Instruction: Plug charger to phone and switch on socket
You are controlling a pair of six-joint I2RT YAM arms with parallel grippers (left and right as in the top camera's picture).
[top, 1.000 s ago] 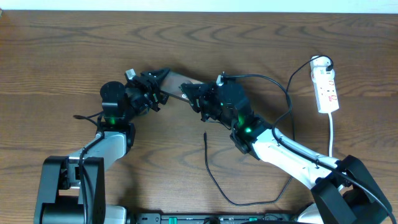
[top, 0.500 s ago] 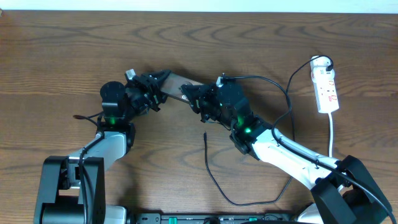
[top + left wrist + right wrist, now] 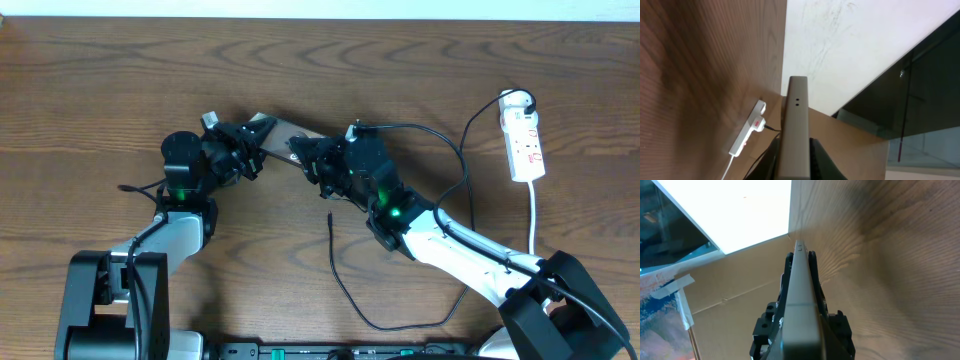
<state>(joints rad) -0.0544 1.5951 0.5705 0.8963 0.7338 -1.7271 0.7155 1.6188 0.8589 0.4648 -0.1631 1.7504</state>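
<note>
Between both end effectors, left (image 3: 250, 142) and right (image 3: 305, 152), sits the phone (image 3: 279, 136).

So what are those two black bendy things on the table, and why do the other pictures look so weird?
Those are two robot arms. The top picture looks down from above the wooden table. Each arm ends in jaws: the left gripper and the right gripper both pinch one phone, one at each end, holding it flat. The weird pictures come from little cameras on the wrists, so you see the phone's thin edge up close. On the table lie the black charger cable, not yet plugged in, and the white power strip.
</note>
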